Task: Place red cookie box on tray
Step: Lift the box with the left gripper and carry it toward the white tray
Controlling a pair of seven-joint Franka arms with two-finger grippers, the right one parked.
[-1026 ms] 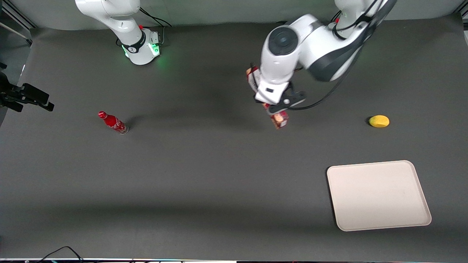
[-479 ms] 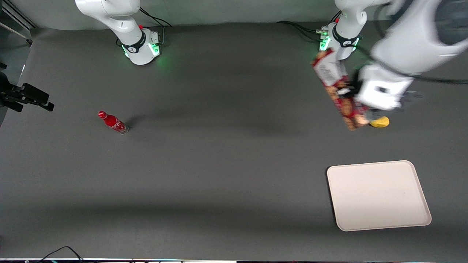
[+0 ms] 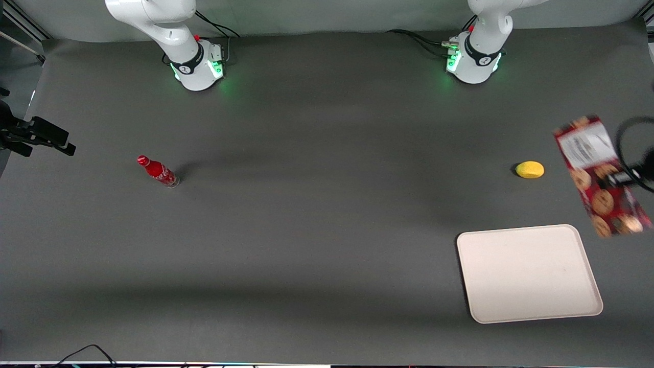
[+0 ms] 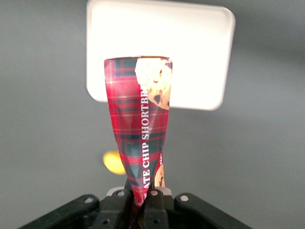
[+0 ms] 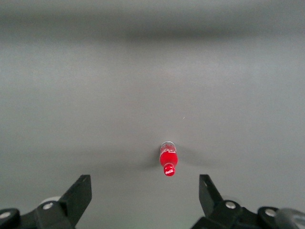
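Nearest the front camera lies the tray (image 3: 529,273), flat on the dark table (image 3: 306,230) toward the working arm's end and bare. Above the table and a little farther from the camera, the red cookie box (image 3: 602,176) hangs in the air, tilted, its white label end farthest from the camera and its lower corner over the table just off the tray's rim rather than over the tray. The gripper (image 4: 142,200) is clamped about midway along 1 long side of the box, its 2 fingers pinching the carton flat, so the lower end sticks out unsupported toward the tray. That is the main risk: held near the middle of its long side, the box could pivot or slip in the pinch during a quick swing, and it looks squeezed at the grip, so the card may buckle. If released where it now hangs it would likely land on the table or straddle the rim. Farther still, a small yellow object (image 3: 530,169) sits near the box's path and could be knocked.
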